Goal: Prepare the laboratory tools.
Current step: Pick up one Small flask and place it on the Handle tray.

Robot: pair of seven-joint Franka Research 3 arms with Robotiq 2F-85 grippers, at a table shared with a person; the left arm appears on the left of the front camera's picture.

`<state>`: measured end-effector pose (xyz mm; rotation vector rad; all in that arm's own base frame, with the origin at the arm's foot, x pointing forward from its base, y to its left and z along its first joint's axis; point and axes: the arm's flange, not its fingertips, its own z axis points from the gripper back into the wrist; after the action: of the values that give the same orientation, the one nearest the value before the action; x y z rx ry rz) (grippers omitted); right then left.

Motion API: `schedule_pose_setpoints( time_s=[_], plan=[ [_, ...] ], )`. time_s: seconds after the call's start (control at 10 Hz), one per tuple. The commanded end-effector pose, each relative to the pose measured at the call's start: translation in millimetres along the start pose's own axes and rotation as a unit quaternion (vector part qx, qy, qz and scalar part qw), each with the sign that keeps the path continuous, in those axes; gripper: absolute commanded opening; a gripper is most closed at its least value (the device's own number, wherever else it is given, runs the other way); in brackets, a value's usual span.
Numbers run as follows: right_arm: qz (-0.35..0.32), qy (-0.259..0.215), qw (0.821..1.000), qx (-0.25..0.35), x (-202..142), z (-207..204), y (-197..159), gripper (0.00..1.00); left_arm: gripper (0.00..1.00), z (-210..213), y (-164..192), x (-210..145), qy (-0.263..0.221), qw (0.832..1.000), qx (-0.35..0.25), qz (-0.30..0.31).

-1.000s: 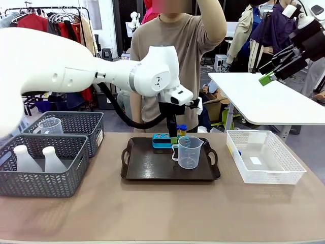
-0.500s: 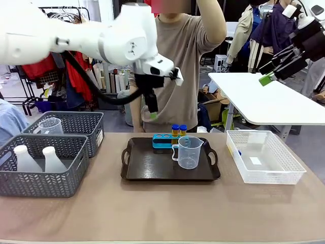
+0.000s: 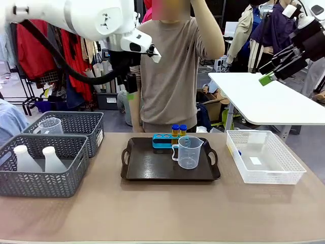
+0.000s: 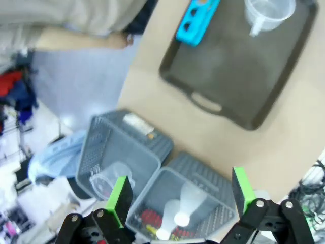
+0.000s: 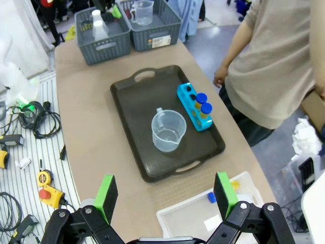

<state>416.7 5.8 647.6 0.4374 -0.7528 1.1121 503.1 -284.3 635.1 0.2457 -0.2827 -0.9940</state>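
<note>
A clear beaker [image 3: 188,152] stands on the dark tray [image 3: 152,170], beside a blue rack [image 3: 163,141] holding two blue-capped test tubes [image 3: 179,130] of yellow liquid. Two whitish flasks [image 3: 33,158] stand in the near grey basket [image 3: 43,184]; a second beaker [image 3: 51,125] sits in the grey basket behind it. My left gripper [image 3: 131,94] hangs open and empty, high above the table left of the tray. Its wrist view looks down on the flasks [image 4: 183,203] and the tray [image 4: 244,76] between spread fingers. My right gripper [image 3: 265,73] is open, high at the far right.
A white mesh basket [image 3: 274,175] sits right of the tray with a small blue-capped item [image 5: 212,197] inside. A person stands at the far side behind the tray, one arm raised. A white side table [image 3: 269,104] stands at the back right.
My left arm has lifted from just above the rack and beaker, rising up and to the left with its gripper open and empty. The right arm has not moved.
</note>
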Motion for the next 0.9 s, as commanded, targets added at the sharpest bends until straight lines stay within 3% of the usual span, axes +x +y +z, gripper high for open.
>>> schedule_pose_setpoints(
  time_s=[0.0, 0.5, 0.8],
  plan=[
    [0.002, -0.012, 1.0, 0.003, 2, 0, -1, 1.0, 1.0, -4, 11, -20, 0.038, 0.994, 0.042, 0.088],
    [0.002, -0.012, 1.0, 0.003, 2, 0, -1, 1.0, 1.0, -14, 56, -96, 0.083, 0.95, 0.076, 0.292],
    [0.002, -0.012, 1.0, 0.003, 2, 0, -1, 1.0, 1.0, -35, 71, -152, 0.092, 0.923, 0.035, 0.373]
  ],
)
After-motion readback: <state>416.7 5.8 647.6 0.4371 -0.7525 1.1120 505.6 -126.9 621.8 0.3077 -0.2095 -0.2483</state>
